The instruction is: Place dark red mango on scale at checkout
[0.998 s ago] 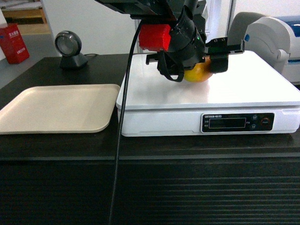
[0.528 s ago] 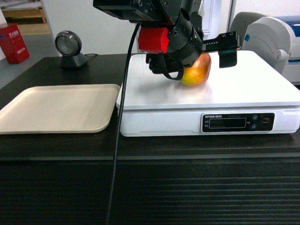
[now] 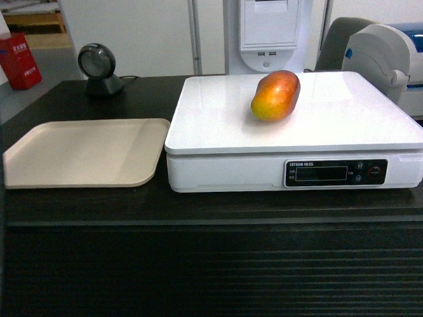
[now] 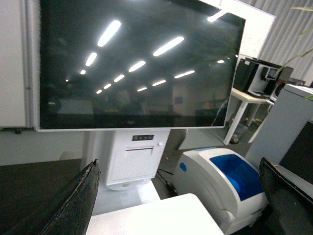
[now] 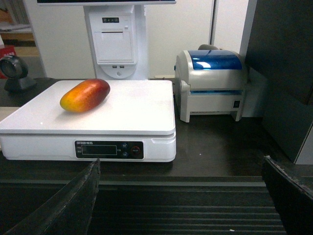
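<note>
Dark wood-grain checkout desk carries a beige tray with nothing on it, just left of a white scale. On the scale's platter lies the dark red mango, long axis slanting, red end toward the back right, orange-yellow end toward the front left. Both grippers' fingers, left and right, stand wide apart, holding nothing.

The scale sits on the checkout, with the mango lying on its platter, toward the back. Tray is just left of the scale, scanner behind the tray, label printer right of the scale.
</note>
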Robot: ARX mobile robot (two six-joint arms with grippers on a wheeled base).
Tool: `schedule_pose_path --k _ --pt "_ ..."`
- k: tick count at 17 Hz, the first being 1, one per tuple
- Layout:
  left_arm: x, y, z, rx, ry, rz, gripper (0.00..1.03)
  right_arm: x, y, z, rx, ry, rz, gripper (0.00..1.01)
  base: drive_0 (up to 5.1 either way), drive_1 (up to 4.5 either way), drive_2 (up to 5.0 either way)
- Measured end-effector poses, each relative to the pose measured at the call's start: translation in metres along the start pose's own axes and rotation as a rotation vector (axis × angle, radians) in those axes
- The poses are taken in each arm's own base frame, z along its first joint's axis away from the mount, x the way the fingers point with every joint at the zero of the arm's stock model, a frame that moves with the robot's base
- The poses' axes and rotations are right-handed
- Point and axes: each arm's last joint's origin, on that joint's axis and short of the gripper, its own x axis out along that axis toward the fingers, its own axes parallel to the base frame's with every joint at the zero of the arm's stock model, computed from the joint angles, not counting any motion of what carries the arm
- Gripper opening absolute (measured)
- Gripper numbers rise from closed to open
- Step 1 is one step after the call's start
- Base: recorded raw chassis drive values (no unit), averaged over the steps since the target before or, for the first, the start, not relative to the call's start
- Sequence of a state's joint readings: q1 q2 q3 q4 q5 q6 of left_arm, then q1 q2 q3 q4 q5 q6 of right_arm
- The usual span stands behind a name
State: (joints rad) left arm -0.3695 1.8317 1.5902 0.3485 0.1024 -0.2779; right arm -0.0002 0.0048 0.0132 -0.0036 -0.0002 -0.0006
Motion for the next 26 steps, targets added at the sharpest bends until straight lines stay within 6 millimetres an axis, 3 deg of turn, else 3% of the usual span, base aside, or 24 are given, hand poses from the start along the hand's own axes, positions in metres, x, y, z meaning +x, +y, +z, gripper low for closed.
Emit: schedule_pose_path --k 2,3,10,14,17,24,26 --pt "-0.039 0.017 0.016 0.062 -0.02 0.107 0.95 0.0 0.0 0.0 0.0 0.0 0.0 0.98 0.0 0.0 0.0" --pt "-0.08 0.031 0.02 0.155 0.005 0.349 0.81 0.0 0.0 0.0 0.0 0.0 0.0 0.98 0.0 0.0 0.0" --pt "-0.165 0.053 0.01 0.255 -0.078 0.497 0.52 0.0 0.0 0.0 0.0 0.0 0.0 0.98 0.0 0.0 0.0" --pt "-0.186 0.055 -0.009 0.269 -0.072 0.499 0.39 0.0 0.0 0.0 0.0 0.0 0.001 0.98 0.0 0.0 0.0" --pt "-0.223 0.066 -0.078 0.265 0.071 0.476 0.05 0.0 0.0 0.0 0.0 0.0 0.0 0.98 0.0 0.0 0.0" --pt "-0.294 0.074 -0.118 0.271 0.041 0.507 0.02 0.0 0.0 0.0 0.0 0.0 0.0 0.98 0.0 0.0 0.0" --pt "-0.302 0.069 -0.124 0.274 0.034 0.487 0.02 0.0 0.0 0.0 0.0 0.0 0.0 0.98 0.0 0.0 0.0"
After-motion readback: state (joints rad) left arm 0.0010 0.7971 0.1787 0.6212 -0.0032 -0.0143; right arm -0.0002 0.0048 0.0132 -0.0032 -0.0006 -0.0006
